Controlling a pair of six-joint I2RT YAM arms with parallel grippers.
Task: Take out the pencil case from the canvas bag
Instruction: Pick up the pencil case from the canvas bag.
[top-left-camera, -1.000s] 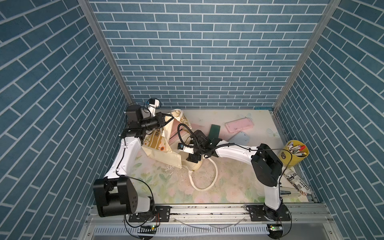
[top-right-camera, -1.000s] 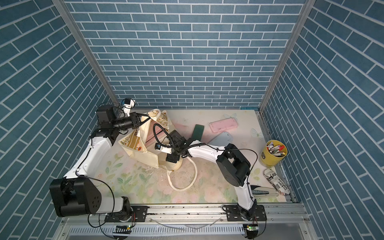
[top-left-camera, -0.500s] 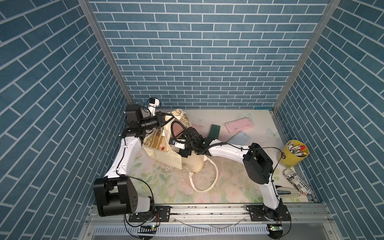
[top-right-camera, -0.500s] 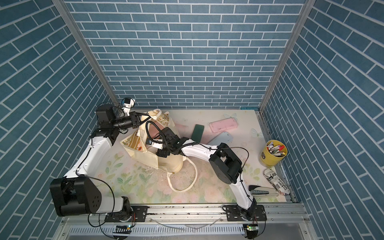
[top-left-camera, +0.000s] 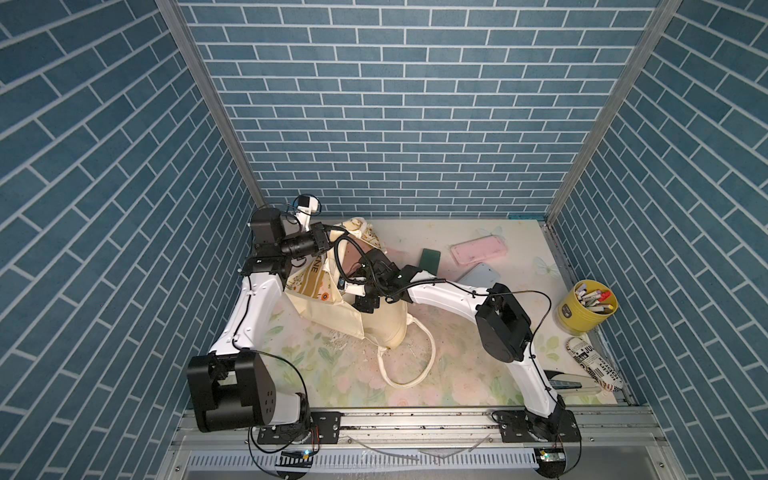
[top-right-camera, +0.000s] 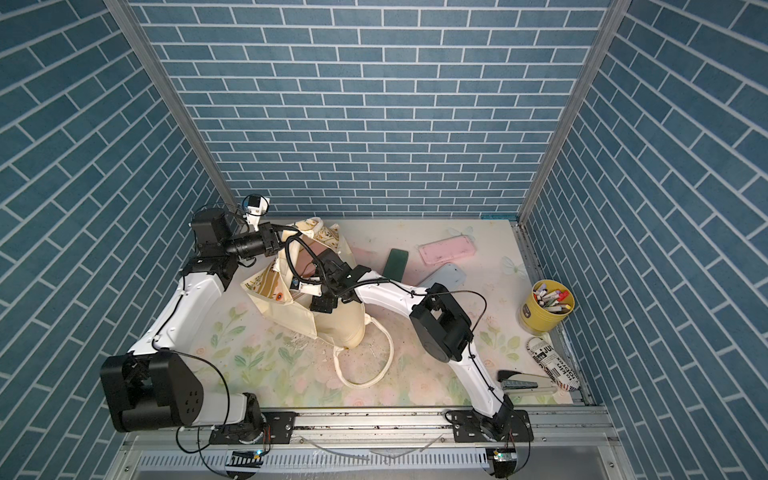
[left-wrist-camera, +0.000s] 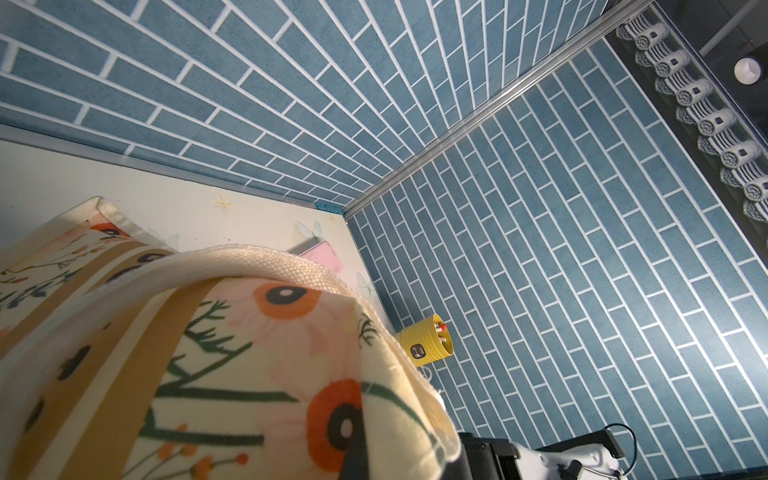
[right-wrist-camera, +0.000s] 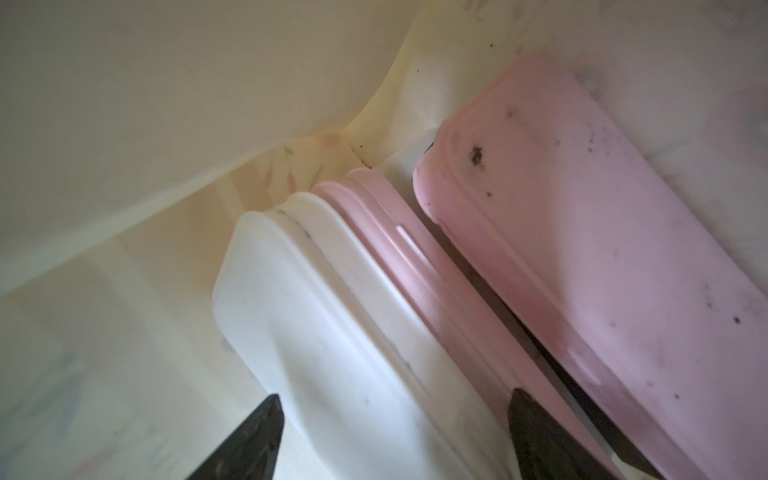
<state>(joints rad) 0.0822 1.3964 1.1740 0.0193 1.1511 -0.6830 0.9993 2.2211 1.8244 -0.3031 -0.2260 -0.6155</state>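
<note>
Pencil case (right-wrist-camera: 332, 332), straddled by right pincer (right-wrist-camera: 394, 397)

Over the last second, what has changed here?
The right hand, open, pushed further into the bag through its mouth. It now straddles a white-and-pink case without gripping it. The left hand stayed shut on the bag's rim, holding it up. The cup did not move.
</note>
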